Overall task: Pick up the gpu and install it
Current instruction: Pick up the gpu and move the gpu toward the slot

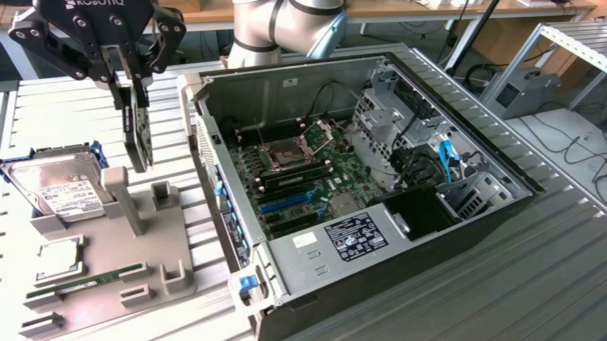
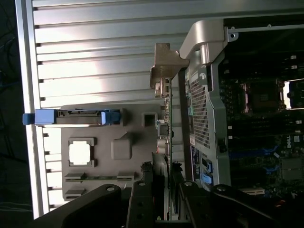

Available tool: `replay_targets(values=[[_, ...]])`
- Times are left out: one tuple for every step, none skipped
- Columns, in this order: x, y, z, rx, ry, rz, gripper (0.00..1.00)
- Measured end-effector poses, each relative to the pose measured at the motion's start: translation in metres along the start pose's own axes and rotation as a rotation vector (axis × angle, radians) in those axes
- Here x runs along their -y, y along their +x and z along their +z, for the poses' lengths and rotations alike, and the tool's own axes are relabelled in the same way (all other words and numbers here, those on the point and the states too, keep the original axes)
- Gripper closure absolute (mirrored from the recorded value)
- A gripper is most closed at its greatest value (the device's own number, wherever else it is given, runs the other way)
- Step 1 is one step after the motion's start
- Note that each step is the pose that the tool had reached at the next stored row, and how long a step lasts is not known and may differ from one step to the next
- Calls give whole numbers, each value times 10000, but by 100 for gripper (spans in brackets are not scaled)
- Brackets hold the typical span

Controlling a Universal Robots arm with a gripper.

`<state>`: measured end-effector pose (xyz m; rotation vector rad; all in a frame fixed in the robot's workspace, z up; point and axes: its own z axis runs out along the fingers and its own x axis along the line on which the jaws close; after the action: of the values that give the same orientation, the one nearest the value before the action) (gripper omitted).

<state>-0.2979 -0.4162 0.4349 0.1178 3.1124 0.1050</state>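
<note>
The gpu (image 1: 136, 138) is a thin black card that hangs on edge from my gripper (image 1: 131, 96), which is shut on its upper edge. It hovers above the tall post of the grey holder tray (image 1: 156, 238), at the exterior view's left of the open computer case (image 1: 313, 266). In the wrist view the gpu (image 2: 167, 137) appears edge-on, and its silvery bracket (image 2: 164, 71) points away from the fingers (image 2: 142, 199). It hangs between the tray and the case's perforated side wall (image 2: 202, 109). The motherboard (image 1: 303, 167) with blue slots (image 1: 289, 201) lies inside the case.
On the tray lie a silver hard drive (image 1: 57, 188) in a blue carrier, a CPU (image 1: 59, 259) and a green RAM stick (image 1: 85, 279). The arm's base (image 1: 275, 28) stands behind the case. A ribbed metal table (image 1: 531, 284) carries everything.
</note>
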Motion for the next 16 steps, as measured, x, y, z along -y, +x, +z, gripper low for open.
replay_targets(values=[[0,-4,0,0,0,0,74],[-1,-7,0,0,0,0,74],[-1,-10,1,1,0,0,74],[-1,-13,1,0,-1,0,74],[-1,-16,1,0,0,0,74],[-1,-19,1,-1,0,0,74],[-1,-21,2,0,-1,0,74],[-2,-23,2,0,-1,0,74],[-2,-25,2,0,-1,0,74],[-2,-28,2,0,-2,0,74],[-2,-30,2,0,-2,0,74],[-3,-33,2,-1,-1,0,74],[-3,-37,3,0,-2,0,74],[-3,-39,3,0,-2,0,74],[-3,-42,3,0,-2,0,74],[-3,-44,3,0,-1,0,74]])
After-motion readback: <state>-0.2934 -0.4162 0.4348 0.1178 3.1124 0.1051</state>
